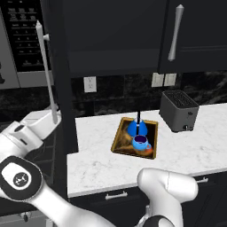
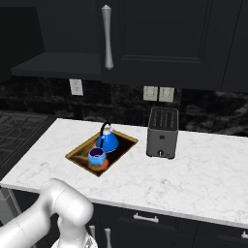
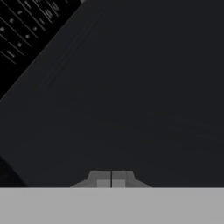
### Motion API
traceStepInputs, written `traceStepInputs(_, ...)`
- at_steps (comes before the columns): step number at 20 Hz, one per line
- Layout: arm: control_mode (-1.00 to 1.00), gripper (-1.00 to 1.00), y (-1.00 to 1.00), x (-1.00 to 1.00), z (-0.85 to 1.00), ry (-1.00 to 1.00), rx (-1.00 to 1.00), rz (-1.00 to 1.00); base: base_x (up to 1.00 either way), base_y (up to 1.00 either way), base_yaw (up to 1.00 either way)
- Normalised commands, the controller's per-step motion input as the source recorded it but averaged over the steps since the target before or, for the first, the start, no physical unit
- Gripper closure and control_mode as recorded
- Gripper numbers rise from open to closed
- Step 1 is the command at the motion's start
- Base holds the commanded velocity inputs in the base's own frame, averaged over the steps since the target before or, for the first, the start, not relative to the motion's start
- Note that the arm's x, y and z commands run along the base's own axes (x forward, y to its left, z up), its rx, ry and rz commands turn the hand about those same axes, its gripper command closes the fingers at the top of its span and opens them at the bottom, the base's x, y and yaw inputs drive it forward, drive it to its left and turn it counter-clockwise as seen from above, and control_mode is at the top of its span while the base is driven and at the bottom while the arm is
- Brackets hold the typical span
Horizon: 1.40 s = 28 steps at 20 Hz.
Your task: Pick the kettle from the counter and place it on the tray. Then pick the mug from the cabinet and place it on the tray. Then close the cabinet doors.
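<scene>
Claw [image 3: 111, 179] pinched shut and empty against the left cabinet door [image 1: 62, 88], kettle [image 1: 136, 127] and mug [image 1: 140, 142] already on the tray [image 1: 119, 137] mid-table: closing step, needing a steady push.

Two base cameras behind the arm, one hand camera hard against a dark panel

Left base view looks forward and down from the left; right base view from the right; both share the white marble-look counter [image 1: 186, 150], the golden-brown rectangular tray [image 1: 119, 138] and the boxy dark grey toaster [image 2: 162, 131]; hand view faces a flat near-black door panel [image 3: 131, 96], very near.
</scene>
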Motion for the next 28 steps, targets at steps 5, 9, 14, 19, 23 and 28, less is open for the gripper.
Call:
traceStepInputs(5, -1.0, 1.0, -0.91, 0.0, 0.27, 0.0, 0.0, 0.0, 0.0, 0.0, 0.0)
traceStepInputs(9, -1.0, 1.0, -0.87, 0.0, 0.28, 0.0, 0.0, 0.0, 0.0, 0.0, 0.0)
traceStepInputs(14, -1.0, 1.0, -0.77, 0.11, 0.12, 0.0, 0.01, 0.0, 0.0, 0.0, 0.0)
traceStepInputs(19, -1.0, 1.0, -0.56, 0.23, 0.31, -0.01, 0.03, 0.0, 0.0, 0.0, 0.0)
traceStepInputs(23, -1.0, 1.0, -0.56, 0.26, 0.48, 0.0, 0.05, 0.0, 0.0, 0.0, 0.0)
traceStepInputs(28, -1.0, 1.0, -0.58, 0.46, 0.52, 0.0, 0.08, 0.0, 0.0, 0.0, 0.0)
